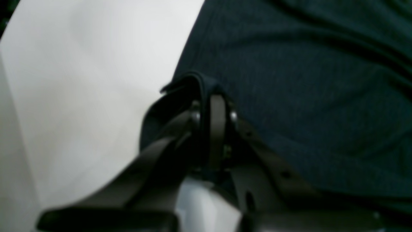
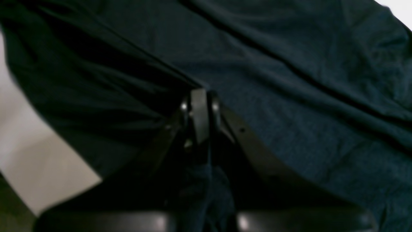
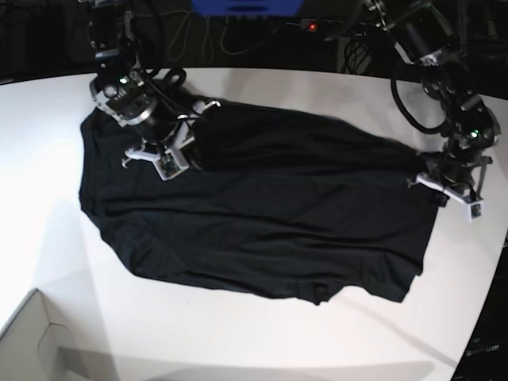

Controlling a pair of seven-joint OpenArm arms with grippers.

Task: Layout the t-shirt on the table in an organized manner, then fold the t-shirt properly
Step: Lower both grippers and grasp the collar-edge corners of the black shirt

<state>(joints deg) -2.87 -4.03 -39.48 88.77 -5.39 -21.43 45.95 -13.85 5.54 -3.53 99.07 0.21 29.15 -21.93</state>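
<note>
I am pinching the t-shirt [image 3: 262, 214] with both grippers. My left gripper [image 1: 214, 96] is closing on a folded bit of the shirt's edge, the dark cloth bunching up over its tips, with bare white table [image 1: 80, 80] lying toward nine o'clock of it in the left wrist view. My right gripper [image 2: 200, 96] is clamping a ridge of fabric, and creases are running away from it toward ten o'clock. In the base view the shirt is lying spread across the table's middle, wrinkled, stretching from the right gripper at ten o'clock to the left gripper at three o'clock. A pale box corner [image 3: 32, 341] is sitting at seven o'clock, well apart from the shirt.
</note>
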